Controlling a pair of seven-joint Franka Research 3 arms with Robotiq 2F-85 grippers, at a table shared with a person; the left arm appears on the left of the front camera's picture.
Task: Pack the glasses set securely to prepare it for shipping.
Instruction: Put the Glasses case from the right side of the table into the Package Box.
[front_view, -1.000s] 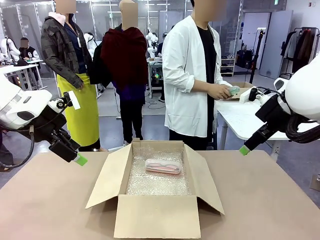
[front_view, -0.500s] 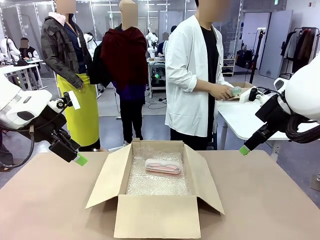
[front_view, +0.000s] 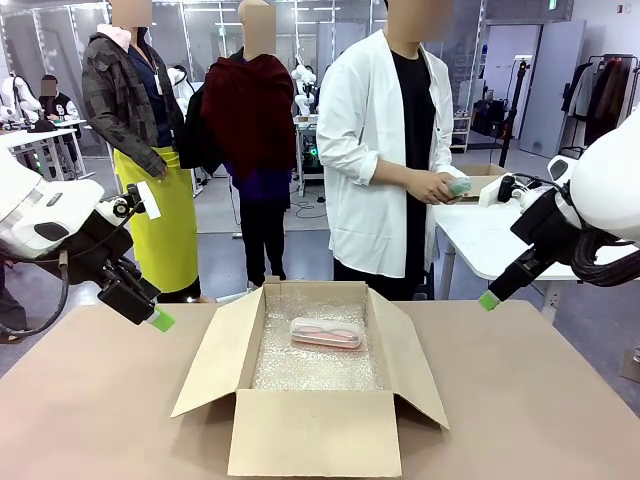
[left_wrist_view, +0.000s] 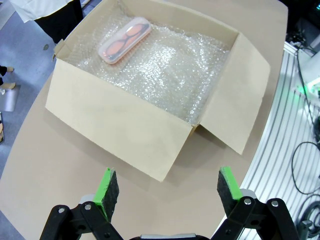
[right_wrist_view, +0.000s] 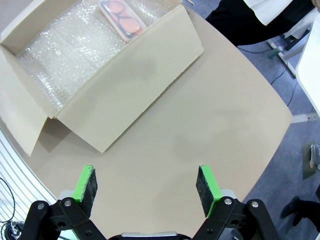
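Note:
An open cardboard box (front_view: 315, 432) lined with bubble wrap (front_view: 315, 368) stands mid-table. The pink glasses case (front_view: 325, 332) lies flat on the wrap toward the far wall; it is also in the left wrist view (left_wrist_view: 124, 41) and the right wrist view (right_wrist_view: 122, 16). The person in a white coat holds the mint-green case (front_view: 459, 186) in both hands beside the side table. My left gripper (front_view: 160, 320) hovers open left of the box, with its jaws wide (left_wrist_view: 167, 187) and empty. My right gripper (front_view: 488, 300) hangs open to the right, also empty (right_wrist_view: 147, 185).
The box's flaps (front_view: 210, 350) spread outward on all sides. A white side table (front_view: 490, 245) with a small carton (front_view: 492, 180) stands at the far right. People stand behind the table's far edge. Bare tabletop (front_view: 90, 400) lies on both sides of the box.
The person has shifted slightly leftward and turned a little, still holding the mint-green case. Both arms and the pink case have stayed where they were.

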